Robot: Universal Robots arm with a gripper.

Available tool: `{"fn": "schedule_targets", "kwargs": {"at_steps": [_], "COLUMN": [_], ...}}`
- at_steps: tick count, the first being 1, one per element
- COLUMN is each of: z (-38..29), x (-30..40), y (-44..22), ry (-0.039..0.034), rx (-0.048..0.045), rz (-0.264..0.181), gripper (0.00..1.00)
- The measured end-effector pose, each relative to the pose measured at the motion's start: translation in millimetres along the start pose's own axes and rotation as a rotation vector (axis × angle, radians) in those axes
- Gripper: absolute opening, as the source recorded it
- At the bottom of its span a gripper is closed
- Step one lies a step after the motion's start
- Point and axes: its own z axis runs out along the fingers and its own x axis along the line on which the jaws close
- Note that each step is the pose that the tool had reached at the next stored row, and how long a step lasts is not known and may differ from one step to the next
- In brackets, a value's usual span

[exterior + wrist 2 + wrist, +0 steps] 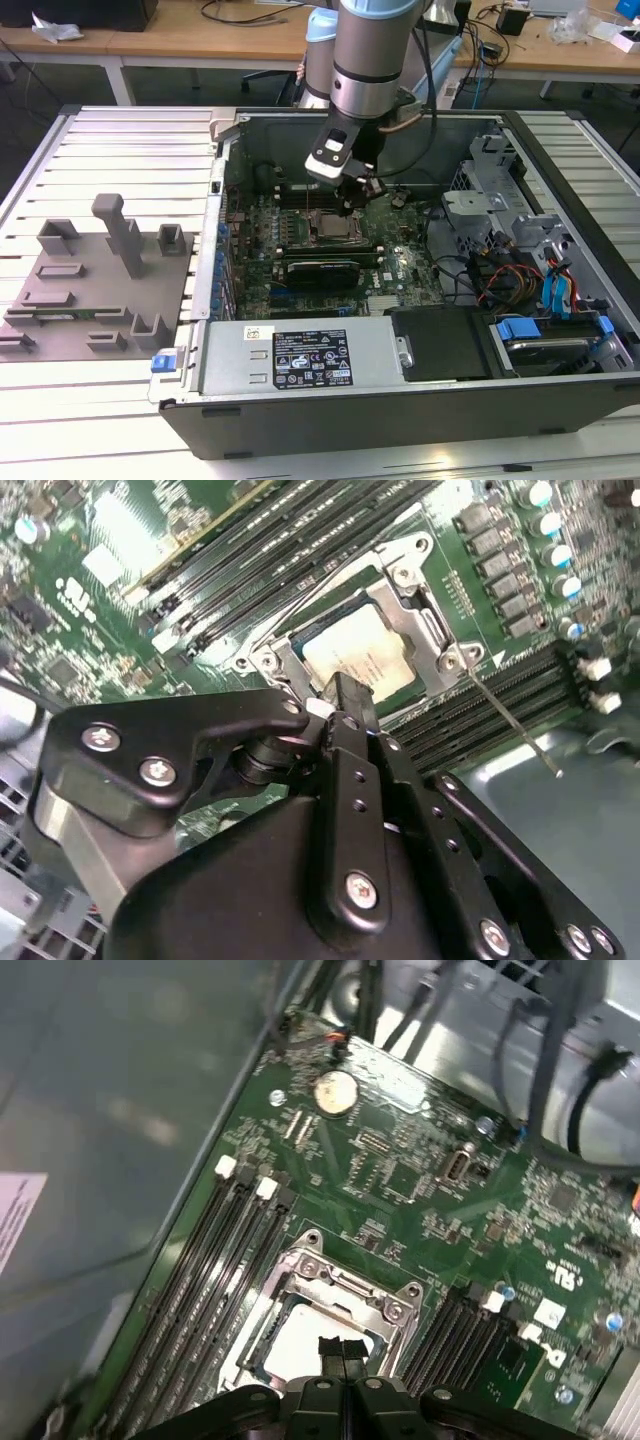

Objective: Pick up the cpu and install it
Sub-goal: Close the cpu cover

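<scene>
The cpu (350, 655), seated in the socket (418, 572) beneath the closed, empty gripper (343, 1348), is judged light, stiff, fragile; opposite edges are recommended.

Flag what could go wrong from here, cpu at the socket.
1. The end effector hangs at the edge of the cpu inside the socket frame; a sideways nudge might skew the chip.
2. The loose retention lever juts out beside the socket; it could get snagged on any move.
</scene>
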Motion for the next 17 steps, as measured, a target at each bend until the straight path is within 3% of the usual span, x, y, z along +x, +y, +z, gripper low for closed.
{"fn": "schedule_targets", "kwargs": {"at_steps": [5,7,11,17], "z": [0.2,0.4,0.5,0.8], "x": [0.0,0.0,0.0,0.0], "y": [0.0,0.0,0.0,0.0], "ry": [-0.0024,-0.0039,-0.0057,-0.0093], "rx": [-0.0011,-0.0020,-0.0027,-0.0046], "rz": [-0.103,-0.176,-0.252,-0.418], "gripper": [0.11,0.11,0.11,0.11]}}
